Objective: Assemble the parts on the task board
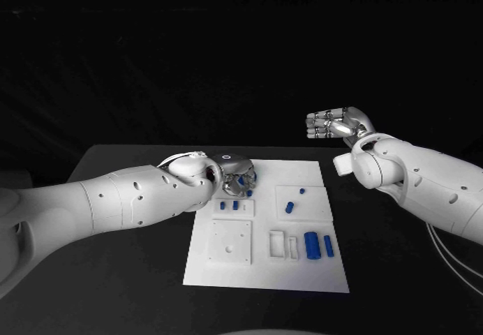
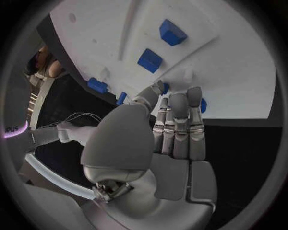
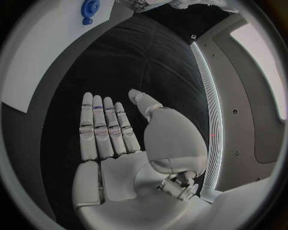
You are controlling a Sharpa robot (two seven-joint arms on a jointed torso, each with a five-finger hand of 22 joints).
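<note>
The white task board (image 1: pixel 302 273) lies in the middle of the black table. Blue parts lie on it: one peg (image 1: pixel 289 206) mid-board, two longer pegs (image 1: pixel 312 244) at the right, small pieces (image 1: pixel 223 205) at the left. My left hand (image 1: pixel 234 179) is down on the board's far left corner, its fingertips (image 2: pixel 178 101) against the board (image 2: pixel 234 62). A blue part (image 2: pixel 165 88) shows between thumb and finger; I cannot tell whether it is gripped. Two blue blocks (image 2: pixel 149 60) lie just beyond. My right hand (image 1: pixel 337 125) hangs high beyond the board's far right corner, fingers (image 3: pixel 103 124) straight, holding nothing.
A raised white square plate (image 1: pixel 230 241) and narrow slots (image 1: pixel 277 243) sit on the board's near half. Black table surface (image 1: pixel 121 279) stretches to both sides of the board. A blue round part (image 3: pixel 90 8) sits on the board's edge (image 3: pixel 48 52) ahead of the right hand.
</note>
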